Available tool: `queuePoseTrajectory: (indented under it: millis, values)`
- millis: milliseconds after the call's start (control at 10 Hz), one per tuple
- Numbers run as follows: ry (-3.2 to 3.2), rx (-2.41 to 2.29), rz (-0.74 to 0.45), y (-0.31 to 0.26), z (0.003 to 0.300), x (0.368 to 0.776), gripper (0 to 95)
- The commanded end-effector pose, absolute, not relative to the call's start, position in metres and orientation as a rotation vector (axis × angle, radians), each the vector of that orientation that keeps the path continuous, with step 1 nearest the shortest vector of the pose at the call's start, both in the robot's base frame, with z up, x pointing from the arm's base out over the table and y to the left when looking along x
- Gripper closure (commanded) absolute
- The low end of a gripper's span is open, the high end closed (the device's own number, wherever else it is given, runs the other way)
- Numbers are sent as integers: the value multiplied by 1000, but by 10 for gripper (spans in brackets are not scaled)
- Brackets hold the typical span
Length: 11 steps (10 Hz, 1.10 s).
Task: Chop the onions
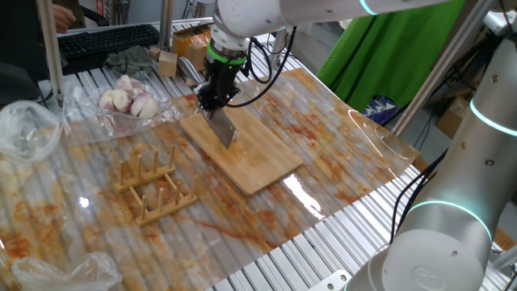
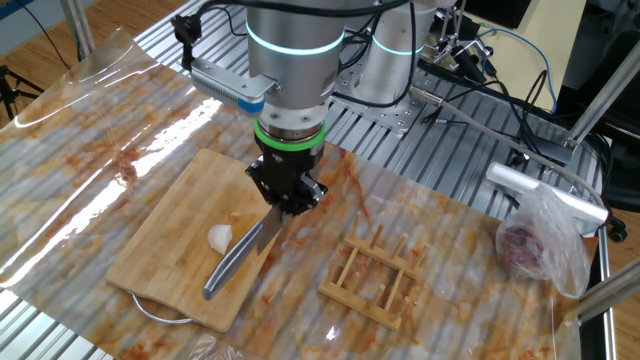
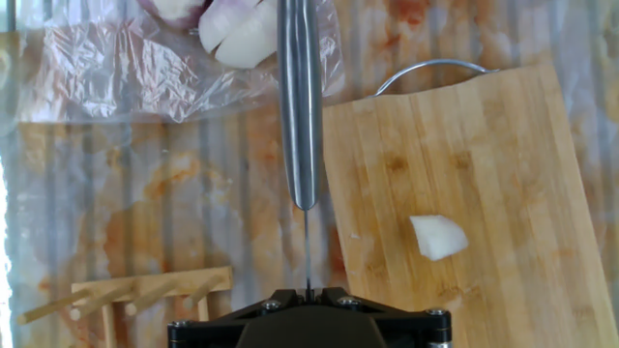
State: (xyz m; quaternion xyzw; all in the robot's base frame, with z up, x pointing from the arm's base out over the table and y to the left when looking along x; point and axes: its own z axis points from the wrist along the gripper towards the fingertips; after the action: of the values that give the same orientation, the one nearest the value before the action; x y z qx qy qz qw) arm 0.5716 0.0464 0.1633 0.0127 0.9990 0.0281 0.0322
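Stained plastic-covered table (image 2: 90,110), then wooden cutting board (image 2: 165,250) at lower left of the other fixed view. Gripper (image 2: 287,195) clamped on knife (image 2: 240,260), blade running lengthwise down-left. Onion chunk (image 2: 219,238) lying on board, just left of blade. No readable writing anywhere.
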Motion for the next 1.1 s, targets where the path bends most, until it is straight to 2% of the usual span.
queuePoseTrajectory:
  millis: [100,400,1100]
  values:
    - [3078,46,91,47,163,572,950]
    - [3087,77,105,47,163,572,950]
    - [3094,234,21,47,163,572,950]
